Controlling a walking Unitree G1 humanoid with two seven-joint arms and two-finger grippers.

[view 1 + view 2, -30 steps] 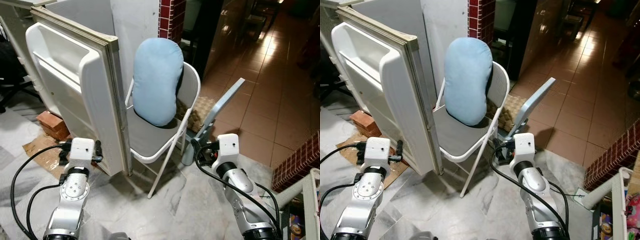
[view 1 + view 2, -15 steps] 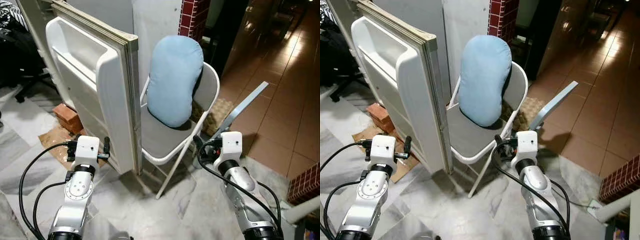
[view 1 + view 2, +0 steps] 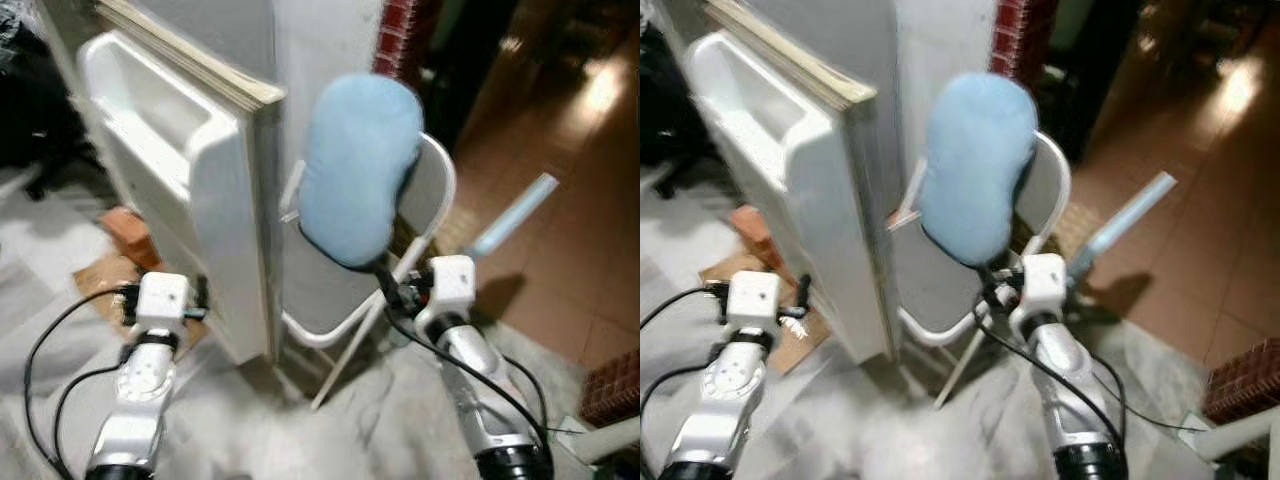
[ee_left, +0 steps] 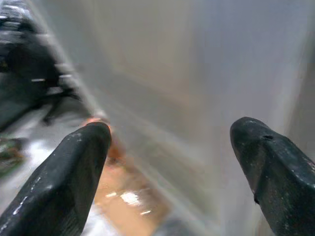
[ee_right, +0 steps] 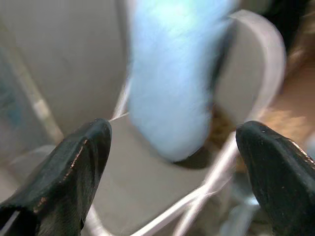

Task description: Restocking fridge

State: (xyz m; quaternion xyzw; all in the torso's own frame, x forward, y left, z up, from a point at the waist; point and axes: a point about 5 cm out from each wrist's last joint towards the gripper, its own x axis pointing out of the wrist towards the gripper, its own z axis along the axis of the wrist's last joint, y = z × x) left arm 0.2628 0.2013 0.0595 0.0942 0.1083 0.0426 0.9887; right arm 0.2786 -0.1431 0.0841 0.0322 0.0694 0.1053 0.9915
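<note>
A blurred approach to the fridge: the open fridge door [image 3: 190, 190] stood at about ten o'clock in the head views, its inner shelves facing outward and looking bare. One folding chair [image 3: 405, 240] stood just beside the door's edge, at about twelve o'clock, with a single pale blue cushion [image 3: 357, 165] propped upright against its back. A few reddish bricks [image 3: 130, 232] and a flattened piece of cardboard [image 3: 95, 285] lay on the floor at nine o'clock, near the door's foot.

The left gripper [image 4: 170, 167] hovered low at seven o'clock, its two black fingers spread wide apart with nothing between them, aimed at the door's pale face. The right gripper [image 5: 172, 172], at about four o'clock, was likewise spread and empty, pointing at the chair and cushion.

No groceries could be made out. The step in hand appeared to be walking into position; the next move likely called for finding stock to carry, or clearing a path past the chair to the fridge interior.
</note>
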